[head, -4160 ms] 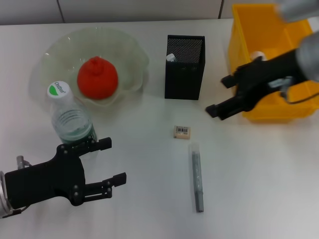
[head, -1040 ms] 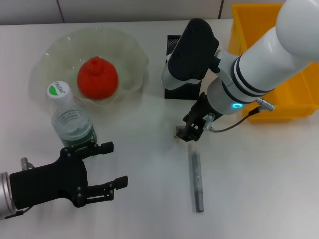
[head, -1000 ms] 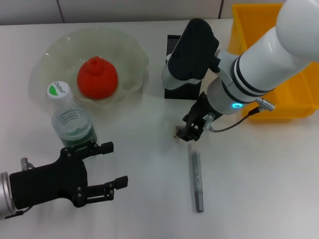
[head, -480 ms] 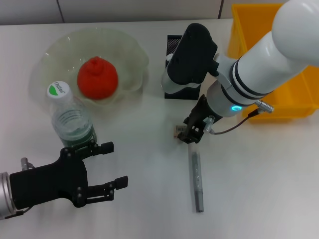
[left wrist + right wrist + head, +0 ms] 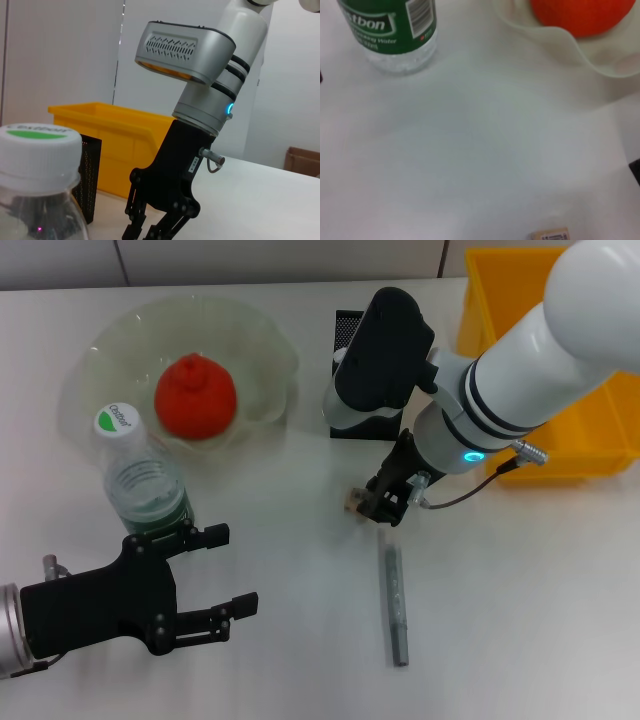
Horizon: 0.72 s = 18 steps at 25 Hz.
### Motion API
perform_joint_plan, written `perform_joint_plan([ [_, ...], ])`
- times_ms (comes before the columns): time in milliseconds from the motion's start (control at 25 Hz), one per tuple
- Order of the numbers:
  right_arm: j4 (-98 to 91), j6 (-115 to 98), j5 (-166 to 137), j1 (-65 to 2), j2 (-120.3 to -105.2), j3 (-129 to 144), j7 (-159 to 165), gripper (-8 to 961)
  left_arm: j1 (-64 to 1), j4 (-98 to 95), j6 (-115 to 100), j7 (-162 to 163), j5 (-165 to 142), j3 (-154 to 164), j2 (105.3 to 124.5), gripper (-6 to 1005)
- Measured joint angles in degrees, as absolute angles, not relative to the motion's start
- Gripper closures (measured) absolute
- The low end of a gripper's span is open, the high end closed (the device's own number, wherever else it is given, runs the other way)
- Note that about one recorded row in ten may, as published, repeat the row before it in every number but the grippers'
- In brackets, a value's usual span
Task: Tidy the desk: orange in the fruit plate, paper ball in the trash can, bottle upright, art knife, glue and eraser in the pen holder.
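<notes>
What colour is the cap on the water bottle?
The cap on the bottle is white with a green top, clearest in the head view.

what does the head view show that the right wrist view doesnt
The head view shows the pen holder, trash can, the grey pen-like tool, and both grippers: right gripper down at the eraser, left gripper open near the bottle. Only the right wrist view shows the bottle's label text. Both share the bottle, orange, fruit plate and eraser.

The fruit plate [image 5: 262, 360] was translucent glass, the pen holder [image 5: 348, 330] black mesh, the surface [image 5: 520, 600] smooth and matt.
</notes>
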State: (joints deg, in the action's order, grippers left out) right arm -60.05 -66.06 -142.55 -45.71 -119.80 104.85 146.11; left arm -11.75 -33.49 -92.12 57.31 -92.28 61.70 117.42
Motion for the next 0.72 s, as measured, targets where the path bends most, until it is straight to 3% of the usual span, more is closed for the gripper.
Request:
perform_joint_plan([
  [720, -93.1, -75.98, -142.77, -34.09, -119.35, 83.18, 145.3, 720, -11.79, -33.64, -94.6, 57.99, -94.49, 61.28, 117.25, 153],
])
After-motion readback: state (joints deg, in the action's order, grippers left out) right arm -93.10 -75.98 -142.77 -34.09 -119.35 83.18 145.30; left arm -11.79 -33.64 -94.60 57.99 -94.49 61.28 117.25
